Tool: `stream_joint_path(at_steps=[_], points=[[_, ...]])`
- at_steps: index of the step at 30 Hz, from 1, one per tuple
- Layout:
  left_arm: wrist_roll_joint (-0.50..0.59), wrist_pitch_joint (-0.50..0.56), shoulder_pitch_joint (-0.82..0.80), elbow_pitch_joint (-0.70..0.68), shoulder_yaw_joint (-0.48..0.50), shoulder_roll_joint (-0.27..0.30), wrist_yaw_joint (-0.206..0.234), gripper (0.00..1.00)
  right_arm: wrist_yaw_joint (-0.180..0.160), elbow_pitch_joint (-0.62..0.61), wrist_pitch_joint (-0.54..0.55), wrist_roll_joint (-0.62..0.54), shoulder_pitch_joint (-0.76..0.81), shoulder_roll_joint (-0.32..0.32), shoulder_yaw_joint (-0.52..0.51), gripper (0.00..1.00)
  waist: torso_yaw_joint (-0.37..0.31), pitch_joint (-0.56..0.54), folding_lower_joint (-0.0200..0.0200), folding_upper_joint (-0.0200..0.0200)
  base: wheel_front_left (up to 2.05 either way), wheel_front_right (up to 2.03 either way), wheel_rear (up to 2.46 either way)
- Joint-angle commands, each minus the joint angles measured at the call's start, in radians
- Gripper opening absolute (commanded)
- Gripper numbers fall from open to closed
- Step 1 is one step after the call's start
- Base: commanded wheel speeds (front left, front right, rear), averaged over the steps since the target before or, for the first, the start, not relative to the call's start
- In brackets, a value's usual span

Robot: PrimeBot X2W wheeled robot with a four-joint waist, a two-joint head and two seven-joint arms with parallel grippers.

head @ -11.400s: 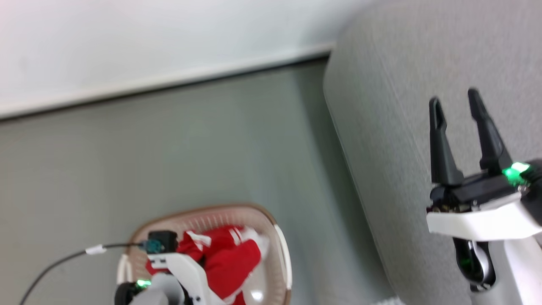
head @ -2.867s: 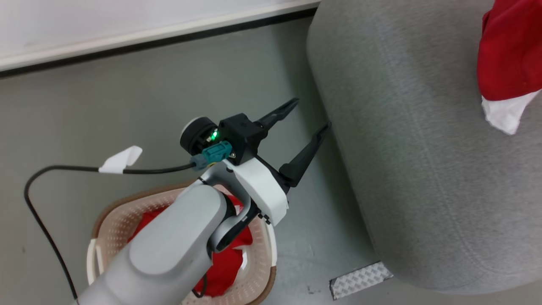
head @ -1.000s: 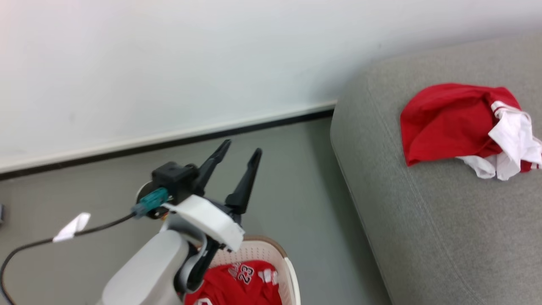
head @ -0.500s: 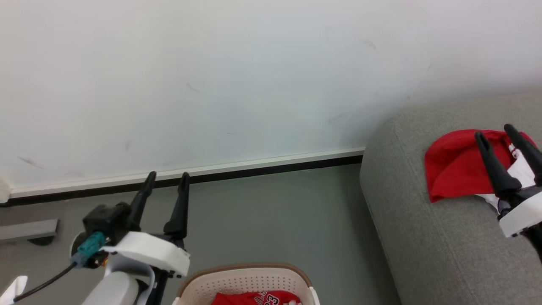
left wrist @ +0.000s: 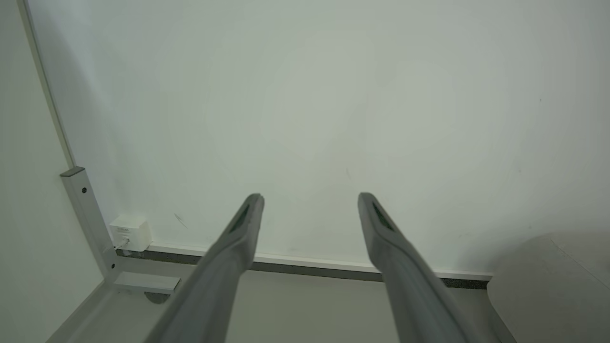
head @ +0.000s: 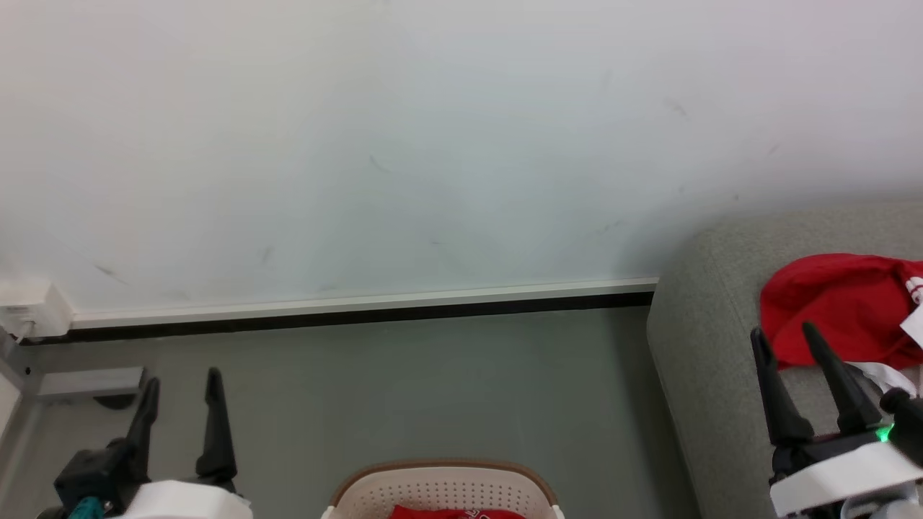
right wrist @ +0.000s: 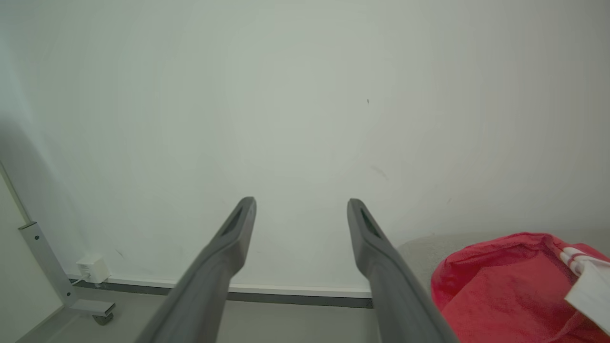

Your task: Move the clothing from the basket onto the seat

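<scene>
A red garment with white trim lies crumpled on the grey sofa at the right; the right wrist view has this garment at its lower right. The cream basket with its brown rim peeks in at the bottom centre, a sliver of red clothing inside it. My left gripper stands open at the lower left, fingers up, nothing between them. My right gripper is open at the lower right, just in front of the garment on the sofa. Both wrist views face the wall.
A pale wall with a white skirting board and dark strip runs behind the grey floor. A small white box and a grey metal post foot sit at the far left by the wall.
The head camera has tilted up, so the basket and sofa sit lower in view. The left arm has risen and its gripper has opened; the right arm has stayed at the same height, gripper still open.
</scene>
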Motion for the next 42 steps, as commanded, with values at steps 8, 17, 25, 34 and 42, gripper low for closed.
stream_joint_path(at_steps=[8, 17, 25, 34, 42], points=[[0.118, 0.000, 0.127, -0.027, 0.128, -0.093, -0.031, 1.00, -0.002, -0.027, -0.003, -0.182, 0.162, 0.113, -0.098, 1.00, 0.049, -0.007, 0.0001, 0.0000, 0.00, 0.00, 0.00], [0.215, 0.000, 0.140, 0.020, 0.189, -0.174, -0.097, 1.00, -0.002, 0.019, -0.003, -0.191, 0.159, 0.116, -0.045, 1.00, 0.053, -0.006, 0.0001, 0.0000, 0.00, 0.00, 0.00], [0.248, 0.000, 0.131, 0.034, 0.246, -0.209, -0.144, 1.00, -0.002, 0.020, -0.003, -0.183, 0.143, 0.108, -0.041, 1.00, 0.032, -0.001, 0.0001, 0.0000, 0.00, 0.00, 0.00], [0.287, 0.000, 0.112, 0.048, 0.271, -0.234, -0.188, 1.00, -0.002, 0.014, -0.003, -0.177, 0.127, 0.108, -0.031, 1.00, 0.023, 0.012, 0.0001, 0.0000, 0.00, 0.00, 0.00], [0.301, 0.000, 0.070, 0.078, 0.267, -0.249, -0.228, 1.00, -0.002, -0.017, -0.003, -0.177, 0.100, 0.096, -0.029, 1.00, -0.001, 0.057, 0.0001, 0.0000, 0.00, 0.00, 0.00]])
